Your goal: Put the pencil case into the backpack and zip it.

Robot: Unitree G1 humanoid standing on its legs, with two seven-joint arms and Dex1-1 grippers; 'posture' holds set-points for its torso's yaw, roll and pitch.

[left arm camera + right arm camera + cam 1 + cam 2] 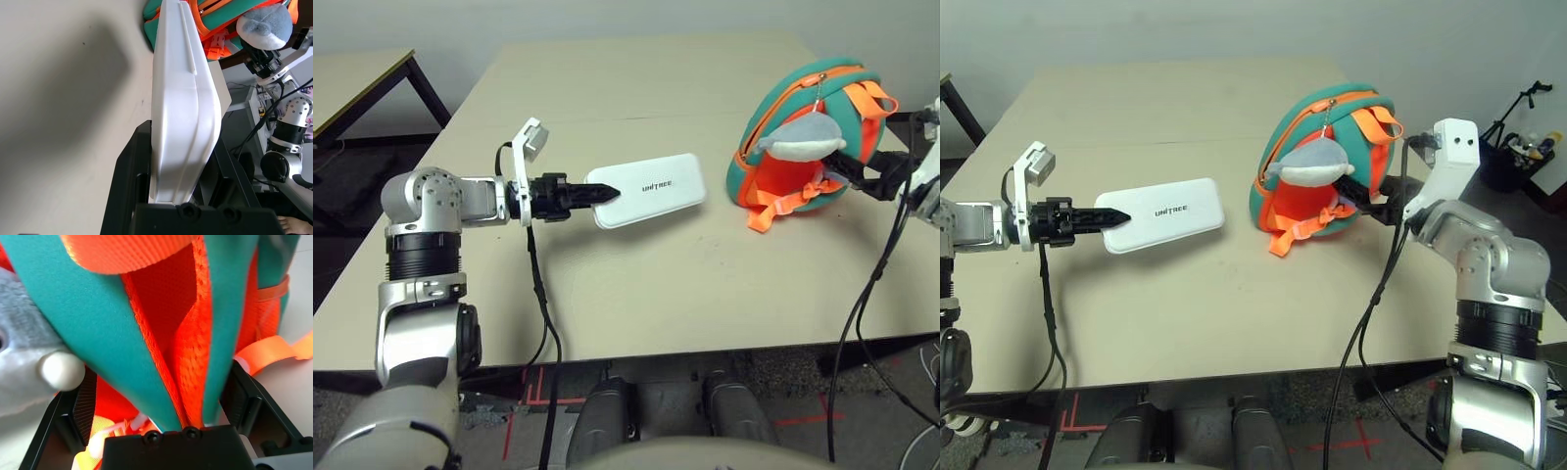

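Over the bench (636, 294), your left claw (607, 193) grips the pencil case (651, 189), while at 3 o'clock your wide-open right claw (1347, 196) straddles the backpack's (1307, 137) edge.

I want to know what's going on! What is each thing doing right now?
pencil case: closed, held above the table by the left gripper.
backpack: on the table, the right gripper's open fingers around its edge.
plush whale: hanging on the backpack.
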